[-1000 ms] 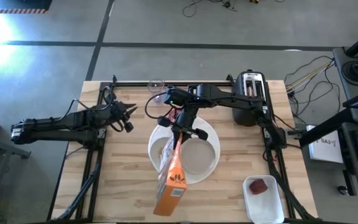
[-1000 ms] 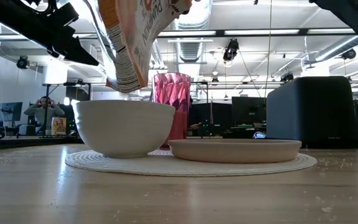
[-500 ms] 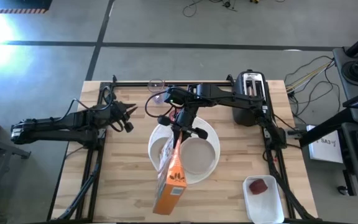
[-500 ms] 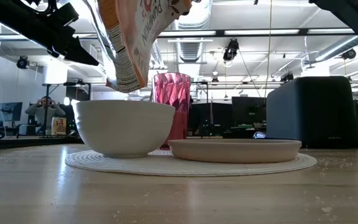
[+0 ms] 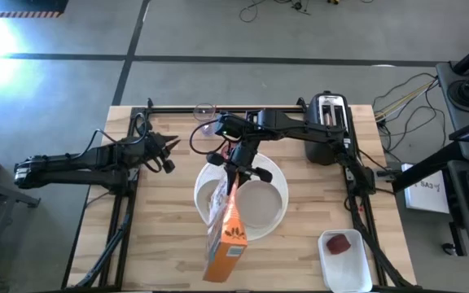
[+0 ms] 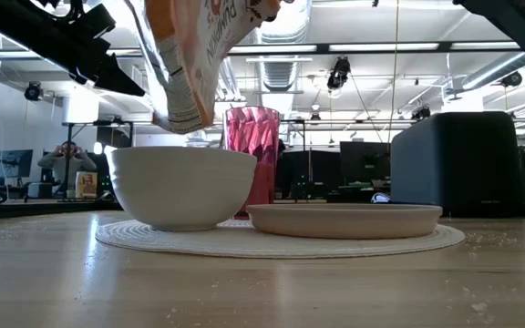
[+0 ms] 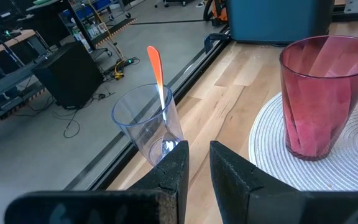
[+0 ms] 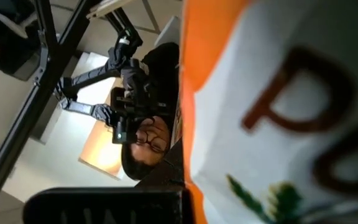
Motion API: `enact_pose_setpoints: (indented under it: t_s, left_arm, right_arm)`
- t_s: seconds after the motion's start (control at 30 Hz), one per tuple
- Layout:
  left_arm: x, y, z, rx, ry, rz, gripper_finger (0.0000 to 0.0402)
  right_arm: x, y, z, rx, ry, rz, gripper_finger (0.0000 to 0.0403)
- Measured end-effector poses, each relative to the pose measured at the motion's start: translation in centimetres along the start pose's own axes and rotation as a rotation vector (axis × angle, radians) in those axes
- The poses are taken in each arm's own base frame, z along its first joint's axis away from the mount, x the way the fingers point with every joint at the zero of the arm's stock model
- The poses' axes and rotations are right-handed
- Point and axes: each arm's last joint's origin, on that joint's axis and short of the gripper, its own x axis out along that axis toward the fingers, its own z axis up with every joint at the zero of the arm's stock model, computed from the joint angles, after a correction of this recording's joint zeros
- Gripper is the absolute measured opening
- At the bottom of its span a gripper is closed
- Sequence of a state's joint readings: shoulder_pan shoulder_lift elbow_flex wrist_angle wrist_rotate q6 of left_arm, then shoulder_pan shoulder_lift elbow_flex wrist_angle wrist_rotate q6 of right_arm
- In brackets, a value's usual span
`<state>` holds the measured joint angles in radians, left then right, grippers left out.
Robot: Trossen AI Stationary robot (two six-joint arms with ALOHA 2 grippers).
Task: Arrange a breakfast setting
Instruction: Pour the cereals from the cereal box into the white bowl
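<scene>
Right gripper [image 5: 233, 181] clamped on orange cereal bag [image 5: 225, 240], bag tilted above small white bowl [image 6: 181, 187]. Bowl sat on round ribbed placemat [image 6: 281, 240] beside shallow plate [image 6: 344, 220]; pink tumbler [image 6: 252, 150] stood behind them, also on mat. Left gripper [image 5: 168, 155] waited near table's left edge, fingers [image 7: 178, 167] nearly together, holding nothing, near clear cup [image 7: 148, 124] containing spoon [image 7: 157, 78]. Red fruit [image 5: 341, 242] lay in white tub [image 5: 344, 262], well apart.

We see the right arm reaching from the far right toward centre, its right gripper [image 5: 233, 172] pointing nearly level, fingers clamped. Our left arm lies level at left, left gripper [image 5: 172, 145] fingers [image 7: 232, 171] nearly together.
</scene>
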<state>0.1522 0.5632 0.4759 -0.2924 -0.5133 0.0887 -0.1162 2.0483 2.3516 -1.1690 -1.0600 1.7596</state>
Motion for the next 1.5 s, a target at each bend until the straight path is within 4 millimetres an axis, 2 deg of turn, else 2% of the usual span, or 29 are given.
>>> enact_pose_setpoints:
  t_s: [1.5]
  left_arm:
    - [0.01,0.00,-0.02,0.000,0.001,0.000,0.0048]
  right_arm:
    - [0.27,0.06,0.44,-0.005,0.012,-0.008,0.0009]
